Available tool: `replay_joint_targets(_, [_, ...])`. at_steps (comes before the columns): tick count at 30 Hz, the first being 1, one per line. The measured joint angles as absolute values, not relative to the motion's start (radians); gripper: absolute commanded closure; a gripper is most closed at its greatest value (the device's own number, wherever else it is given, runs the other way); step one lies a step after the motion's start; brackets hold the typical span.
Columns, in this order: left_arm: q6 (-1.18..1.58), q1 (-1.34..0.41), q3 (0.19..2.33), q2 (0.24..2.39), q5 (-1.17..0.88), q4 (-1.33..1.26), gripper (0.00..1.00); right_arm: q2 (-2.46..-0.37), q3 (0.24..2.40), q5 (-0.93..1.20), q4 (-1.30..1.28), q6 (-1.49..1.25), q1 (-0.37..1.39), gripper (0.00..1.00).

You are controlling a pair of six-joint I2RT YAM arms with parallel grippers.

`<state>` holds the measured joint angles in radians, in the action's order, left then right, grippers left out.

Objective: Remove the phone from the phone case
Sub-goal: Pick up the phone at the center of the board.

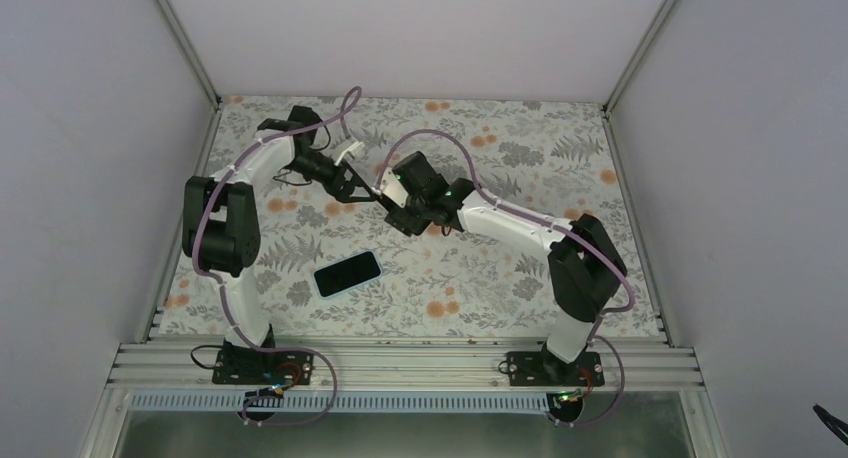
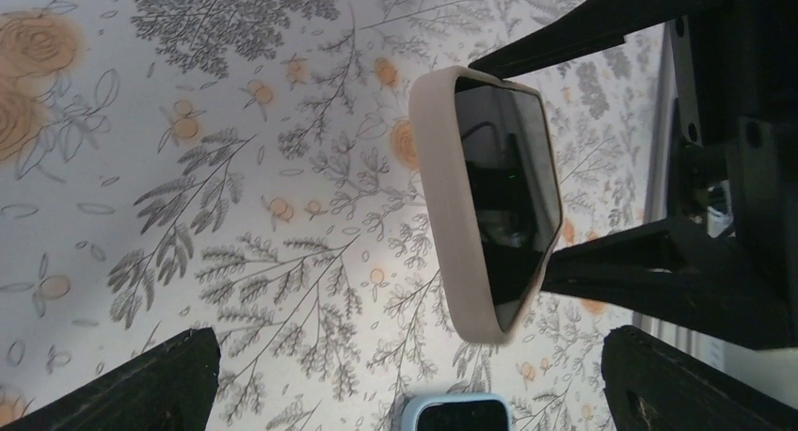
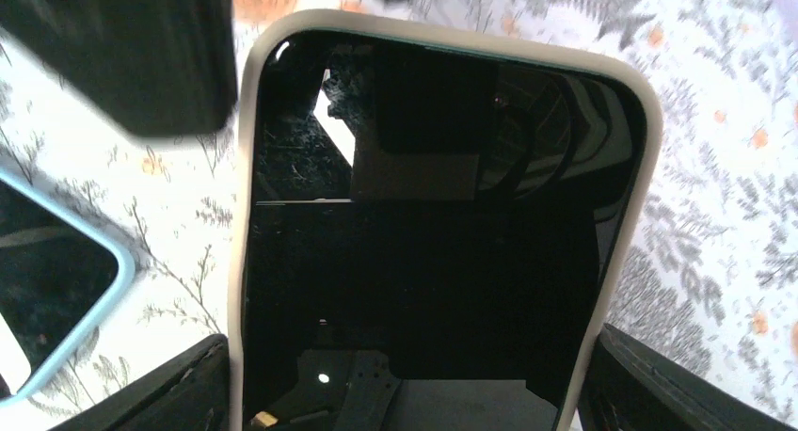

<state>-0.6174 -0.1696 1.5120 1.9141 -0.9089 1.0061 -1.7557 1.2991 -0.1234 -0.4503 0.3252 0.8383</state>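
Two phones are in view, and the one that matters, the phone point(image 3: 423, 262) with its dark screen, sits inside a cream phone case point(image 3: 240, 215) out over the far middle of the table point(image 1: 500, 298), where the two arms meet. The right end effector point(image 3: 411, 342) has it. Its black fingers point(image 3: 188, 384) press on the two long edges of the phone case, closed just as far as the case's width, and the screen faces that wrist's camera. From the left wrist the same phone appears on edge and tilted, raised above the flowered cloth and pinched from both sides by the right arm's fingers. The left end effector point(image 2: 411, 356) faces it with its jaws spread wide. Its fingers point(image 2: 141, 384) stand well apart at either side, holding nothing, and the cased phone lies ahead of them without touching. The second phone, in a light blue case point(image 1: 347, 274), lies flat on the table nearer the arm bases, apart from both end effectors.
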Motion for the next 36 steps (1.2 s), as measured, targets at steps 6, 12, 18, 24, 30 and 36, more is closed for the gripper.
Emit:
replay_joint_targets(6, [-0.637, -0.182, 1.568, 1.957, -0.978, 1.067, 0.02, -1.769, 1.390, -0.115, -0.451, 0.326, 0.851, 0.66])
replay_joint_targets(12, [-0.702, -0.181, 1.620, 1.995, -1.053, 1.151, 0.28, -1.808, 1.419, -0.108, -0.450, 0.325, 0.870, 0.68])
replay_joint_targets(18, [-0.780, -0.181, 1.637, 1.998, -1.113, 1.245, 0.75, -1.814, 1.419, -0.111, -0.451, 0.324, 0.871, 0.67])
replay_joint_targets(24, [-0.799, -0.160, 1.639, 2.038, -1.114, 1.314, 0.98, -1.808, 1.419, -0.145, -0.469, 0.331, 0.884, 0.50])
replay_joint_targets(30, [-0.858, -0.166, 1.639, 2.044, -1.110, 1.332, 0.98, -1.784, 1.419, -0.073, -0.494, 0.345, 0.873, 0.04])
replay_joint_targets(36, [-0.927, -0.192, 1.638, 2.000, -1.079, 1.341, 0.98, -1.641, 1.362, 0.167, -0.586, 0.447, 0.797, 0.00])
